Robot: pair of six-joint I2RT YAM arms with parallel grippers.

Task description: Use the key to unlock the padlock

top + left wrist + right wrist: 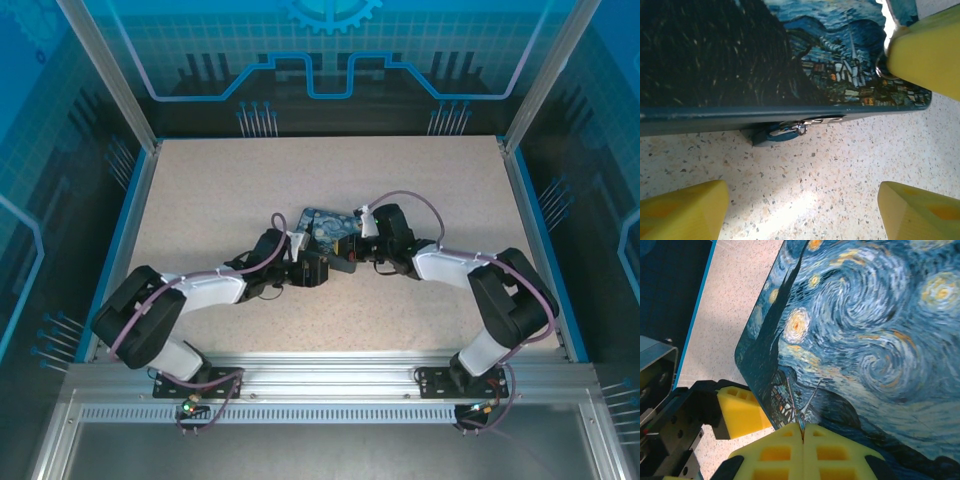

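Hanging beneath the tin (715, 60), the padlock (767, 136) lies beyond spread left fingers (685, 212).

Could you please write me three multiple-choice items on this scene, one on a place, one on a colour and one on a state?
1. Where is the padlock?
A at the table's far corner
B at the starry-night tin's side edge
C on top of an arm

2. What colour are the gripper fingers?
A yellow
B red
C black

3. How do the left gripper's jaws stand?
A shut on the padlock
B shut on nothing
C wide open

Answers:
1 B, it sits just below the metal hasp.
2 A, both wrist views show yellow.
3 C, bare table lies between its fingers.
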